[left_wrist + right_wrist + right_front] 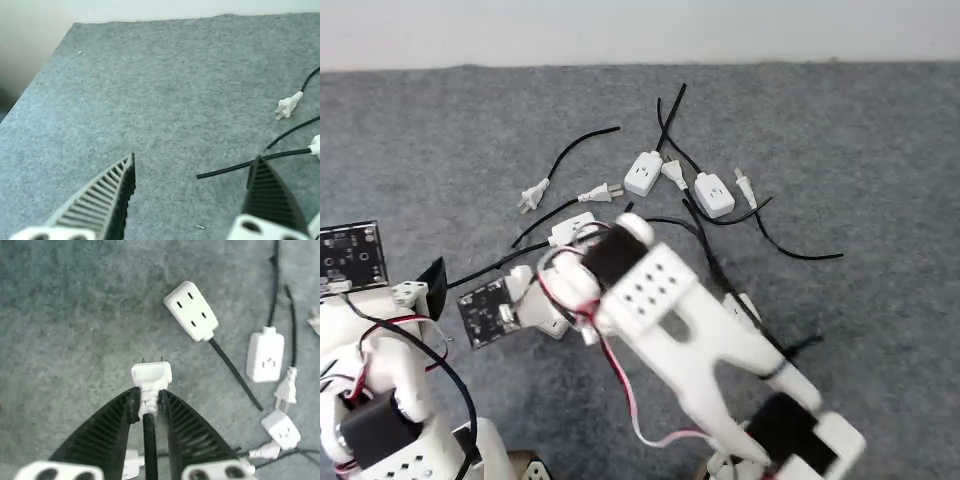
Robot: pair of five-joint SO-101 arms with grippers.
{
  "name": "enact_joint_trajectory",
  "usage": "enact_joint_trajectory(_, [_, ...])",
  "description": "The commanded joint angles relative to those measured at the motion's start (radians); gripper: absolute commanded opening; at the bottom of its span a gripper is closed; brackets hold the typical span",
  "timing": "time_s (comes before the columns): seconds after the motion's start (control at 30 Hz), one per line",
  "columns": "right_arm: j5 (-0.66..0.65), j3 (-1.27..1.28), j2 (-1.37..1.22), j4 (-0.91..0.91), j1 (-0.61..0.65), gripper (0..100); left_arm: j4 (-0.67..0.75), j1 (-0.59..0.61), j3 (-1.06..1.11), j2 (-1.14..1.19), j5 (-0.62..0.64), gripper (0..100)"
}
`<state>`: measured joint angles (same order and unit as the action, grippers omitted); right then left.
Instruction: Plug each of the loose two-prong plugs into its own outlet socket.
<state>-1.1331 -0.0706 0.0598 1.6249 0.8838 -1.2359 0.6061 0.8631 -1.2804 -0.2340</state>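
Right gripper [148, 401] pinches a white plastic two-prong plug [151, 376] lengthwise, prongs pointing straight out beyond its fingers; left gripper [195, 165] gapes wide.

Matt plastics on rough grey cloth

The table [860, 120] was covered in coarse, felt-like grey cloth. The plug [151, 374] and the outlet socket [191, 311] were moulded in smooth white plastic with a faint sheen, and the plug's prongs looked metallic. The cords [232, 371] were sheathed in smooth black plastic. The right gripper [149, 399] and left gripper [195, 159] were faced with ribbed, matt black plastic.
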Motion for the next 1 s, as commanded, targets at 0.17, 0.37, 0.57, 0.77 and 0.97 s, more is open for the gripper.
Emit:
enact_joint_trajectory(0.17, [-0.071,-0.238,-0.183,0.021,0.016,1.0,-0.052,0.005,-0.105,-0.006,-0.023,35])
enact_joint_trajectory(0.37, [-0.152,-0.269,-0.263,0.022,0.035,1.0,-0.020,0.137,-0.122,-0.006,-0.021,35])
enact_joint_trajectory(0.57, [-0.226,-0.276,-0.303,0.010,0.065,1.0,-0.008,0.176,-0.122,-0.006,-0.021,35])
enact_joint_trajectory(0.77, [-0.238,-0.379,-0.364,0.016,0.064,1.0,-0.009,0.178,-0.122,-0.006,-0.020,35])
enact_joint_trajectory(0.97, [-0.236,-0.474,-0.443,0.016,0.061,1.0,-0.055,0.183,-0.159,-0.006,-0.023,35])
